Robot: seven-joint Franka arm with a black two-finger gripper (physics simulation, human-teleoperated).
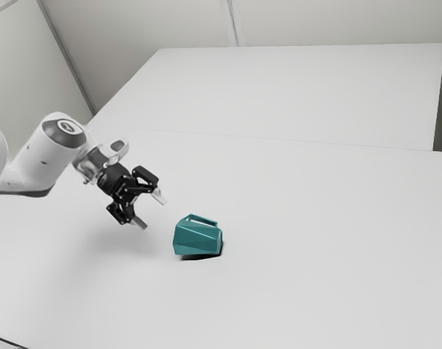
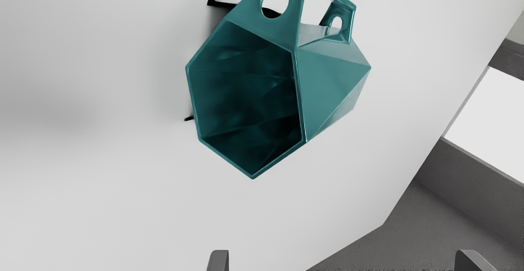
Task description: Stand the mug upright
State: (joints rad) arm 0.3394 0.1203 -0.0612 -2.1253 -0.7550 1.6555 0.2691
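In the exterior view my gripper [image 1: 150, 211] hangs over the table, to the exterior view's left of the teal mug [image 1: 198, 238] and apart from it. The faceted mug lies on its side, its handle on the upper side. The wrist view looks into the dark mouth of the mug [image 2: 333, 82], which faces my hand. Both fingertips of the gripper [image 2: 343, 260] stand wide apart there, with nothing held between them. The mug's base is hidden.
The white table [image 1: 301, 218] extends around the mug. A second pale surface [image 1: 301, 94] lies beyond a thin seam, with walls behind it. A dark cable [image 1: 6, 340] shows at the exterior view's lower left. Past the table edge, the wrist view has grey floor [image 2: 389, 246].
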